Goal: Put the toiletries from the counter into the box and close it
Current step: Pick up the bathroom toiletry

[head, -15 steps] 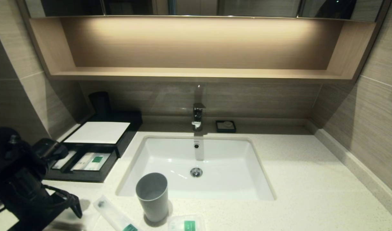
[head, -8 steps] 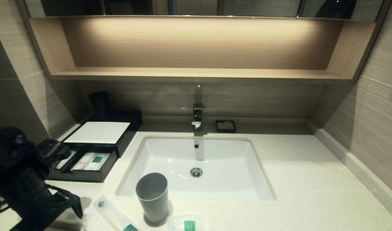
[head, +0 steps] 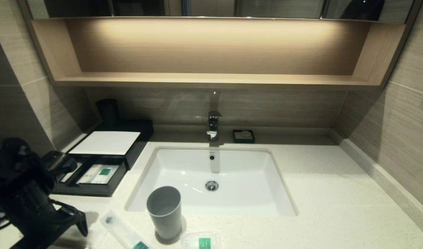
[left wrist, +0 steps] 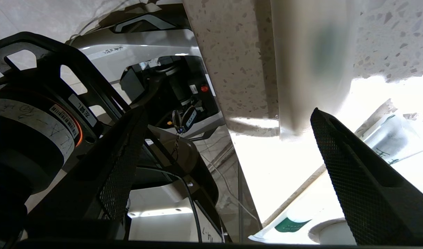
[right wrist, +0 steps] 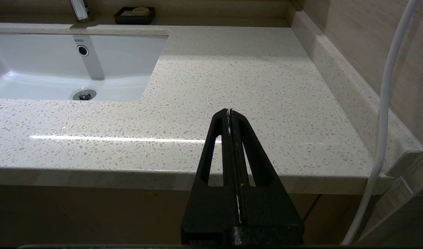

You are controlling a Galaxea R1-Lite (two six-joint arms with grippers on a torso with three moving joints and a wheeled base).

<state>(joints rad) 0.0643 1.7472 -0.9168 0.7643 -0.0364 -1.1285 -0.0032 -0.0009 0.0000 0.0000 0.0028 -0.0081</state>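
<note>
The head view looks forward and down from above onto the sink point(head: 211, 180), with most of the counter point(head: 336, 193) and the wall shelf behind it in frame. The right wrist view sits low before the counter edge right of the sink point(right wrist: 69, 65), facing the back wall. The left wrist view, very close at the counter's front edge left of the sink, looks straight down on it. Head and right wrist share the sink.

Speckled glossy stone counter point(head: 336, 193), glazed white sink point(head: 239, 180), matt plastic cup point(head: 164, 211).
</note>
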